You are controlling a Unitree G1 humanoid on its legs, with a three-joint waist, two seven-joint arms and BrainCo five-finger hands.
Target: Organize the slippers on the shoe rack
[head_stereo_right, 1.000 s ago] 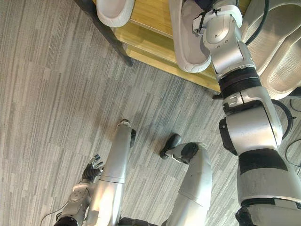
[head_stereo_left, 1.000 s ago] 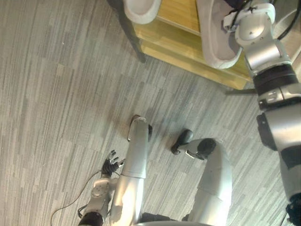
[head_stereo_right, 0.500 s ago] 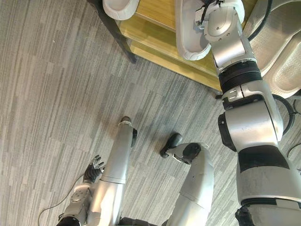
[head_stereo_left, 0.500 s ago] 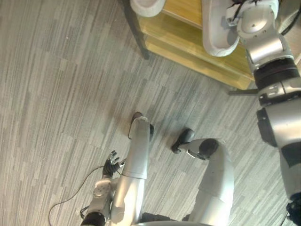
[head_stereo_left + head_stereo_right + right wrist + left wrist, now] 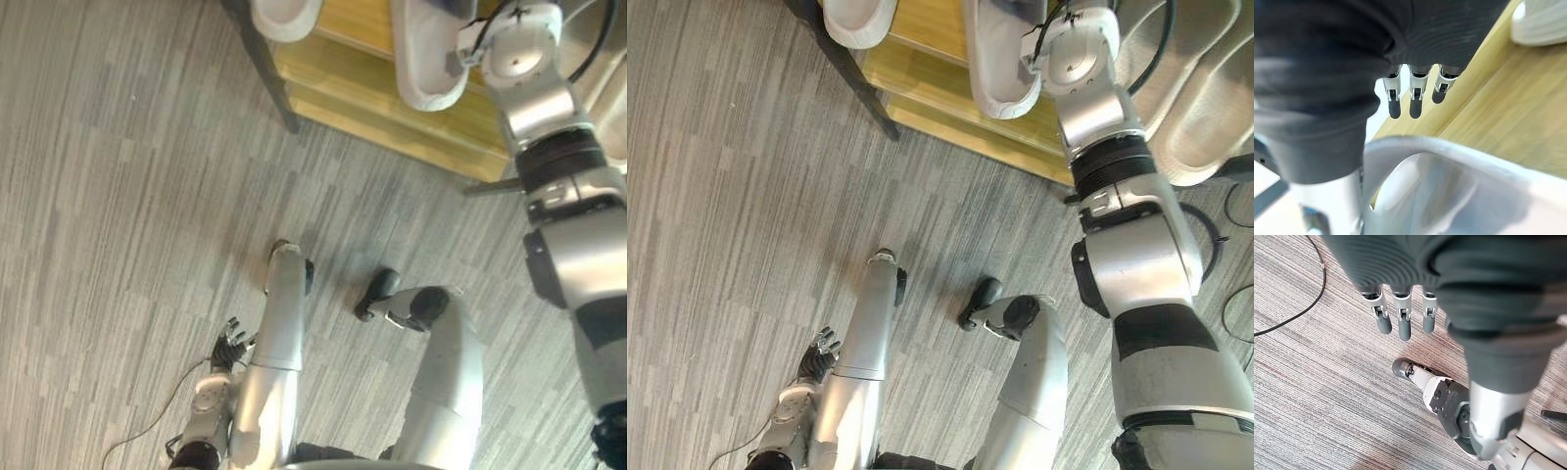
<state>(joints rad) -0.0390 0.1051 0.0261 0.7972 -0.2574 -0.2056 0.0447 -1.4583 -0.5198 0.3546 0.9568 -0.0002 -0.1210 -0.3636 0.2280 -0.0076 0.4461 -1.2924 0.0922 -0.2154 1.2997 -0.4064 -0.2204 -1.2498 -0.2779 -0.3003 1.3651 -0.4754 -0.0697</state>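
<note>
Slippers are resting on the wooden shoe rack, the left slipper near the dark post and the right slipper lying just beside the raised right arm. The tidying is looking only partly done, with another pair still beside the rack. The right hand is hovering over the right slipper's opening, fingers straight, side by side and gripping nothing, while the left hand is hanging low over the grey floor, fingers loosely extended and empty.

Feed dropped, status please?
Left hand open, idle over floor. Right hand open, fingers straight above pale slipper at shoe rack. Second slipper sits apart; nothing blocking.
</note>
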